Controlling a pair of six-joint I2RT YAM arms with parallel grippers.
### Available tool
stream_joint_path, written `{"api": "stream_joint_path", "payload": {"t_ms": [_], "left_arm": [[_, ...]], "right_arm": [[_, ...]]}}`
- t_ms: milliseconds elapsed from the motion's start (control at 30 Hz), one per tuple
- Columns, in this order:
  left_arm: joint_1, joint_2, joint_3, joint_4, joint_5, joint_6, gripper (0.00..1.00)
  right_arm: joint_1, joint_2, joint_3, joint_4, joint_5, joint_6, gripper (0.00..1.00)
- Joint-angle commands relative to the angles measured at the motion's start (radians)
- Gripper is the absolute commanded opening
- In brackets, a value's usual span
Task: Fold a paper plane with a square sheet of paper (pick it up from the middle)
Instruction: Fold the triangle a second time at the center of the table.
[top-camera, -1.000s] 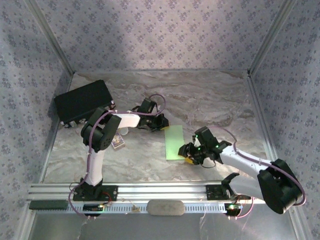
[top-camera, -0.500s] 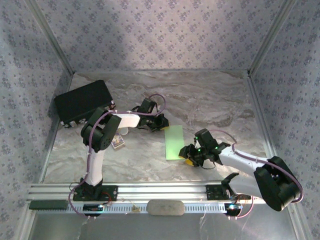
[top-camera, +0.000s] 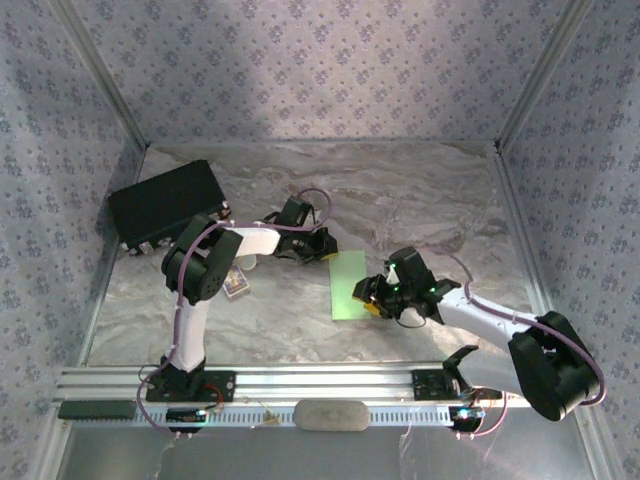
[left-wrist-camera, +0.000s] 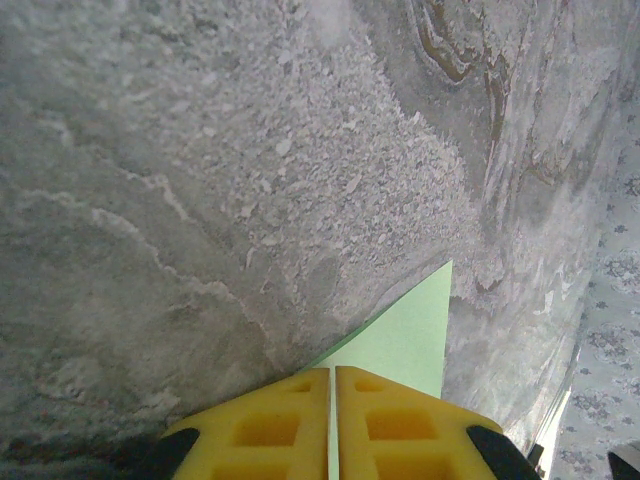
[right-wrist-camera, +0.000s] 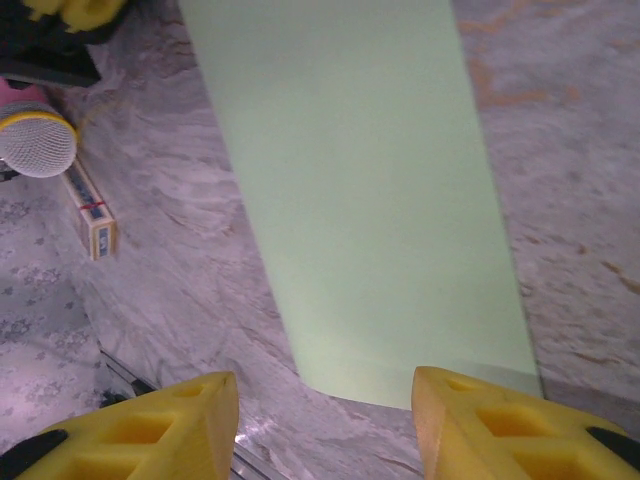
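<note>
Two yellow fingers of the right gripper (right-wrist-camera: 325, 425) stand spread, with the nearest edge of the square sheet of paper (right-wrist-camera: 360, 190) showing in the gap between them. The sheet lies flat mid-table as a long pale-green strip. At its far corner the left gripper (left-wrist-camera: 332, 378) has its fingers pressed together on the green; whether paper sits between them I cannot tell. Bare marbled table (top-camera: 430, 200) lies open to the right and beyond. Left of the strip sit a small card box (right-wrist-camera: 90, 215) and a pink cylinder (right-wrist-camera: 35, 140). A black box (top-camera: 165, 205) sits well apart by the left wall.
</note>
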Motion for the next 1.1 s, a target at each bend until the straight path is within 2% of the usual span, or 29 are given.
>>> {"api": "stream_joint_path", "payload": {"t_ms": [0, 133, 533, 733, 833, 1000, 1067], "left_arm": [[-0.024, 0.055, -0.041, -0.083, -0.017, 0.008, 0.10], [-0.023, 0.054, -0.039, -0.084, -0.016, 0.008, 0.10], [-0.025, 0.054, -0.042, -0.081, -0.016, 0.007, 0.10], [-0.026, 0.056, -0.032, -0.091, -0.015, 0.011, 0.10], [-0.029, 0.056, -0.038, -0.083, -0.016, 0.006, 0.10], [-0.029, 0.053, -0.045, -0.073, -0.014, 0.004, 0.10], [-0.029, 0.052, -0.044, -0.075, -0.013, 0.004, 0.10]], "right_arm": [[-0.004, 0.004, 0.023, -0.081, 0.009, -0.042, 0.52], [-0.018, 0.004, 0.033, -0.222, 0.053, -0.070, 0.53], [-0.026, 0.051, 0.012, -0.155, -0.031, -0.082, 0.54], [-0.029, 0.093, 0.013, -0.050, -0.066, -0.085, 0.53], [-0.037, 0.084, 0.017, 0.034, -0.107, -0.100, 0.46], [-0.049, 0.060, 0.045, 0.033, -0.095, -0.114, 0.48], [-0.052, 0.079, 0.066, -0.020, -0.096, -0.122, 0.49]]}}
